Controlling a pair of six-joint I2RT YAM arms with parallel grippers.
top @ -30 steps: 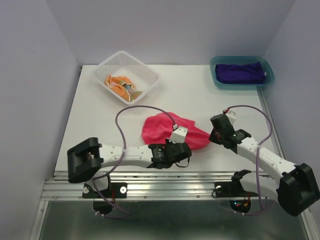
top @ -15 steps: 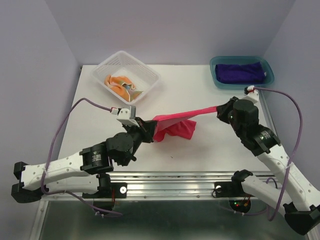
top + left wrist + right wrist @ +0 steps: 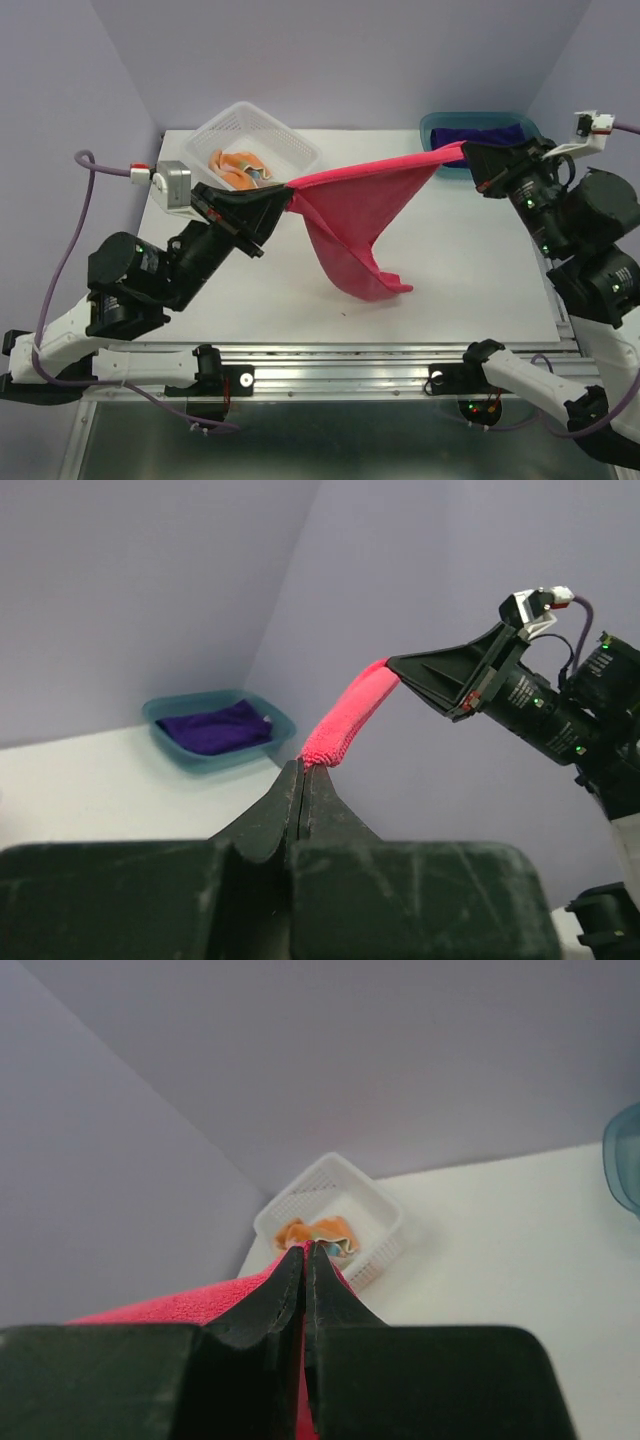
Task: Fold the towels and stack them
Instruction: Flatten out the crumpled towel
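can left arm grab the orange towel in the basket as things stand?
Probably not yet. The left gripper is shut on the pink towel, stretched taut to the right gripper. The orange towel lies uncovered in the white basket close by.

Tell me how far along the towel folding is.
Roughly a third. Done: the purple towel lies in the tray, apparently folded. In hand: the pink towel is stretched in the air between the left gripper and right gripper, both shut on its top edge, its lower end hanging clear of the table. Left: fold and stack the pink one, then the orange towel, bunched in the basket.
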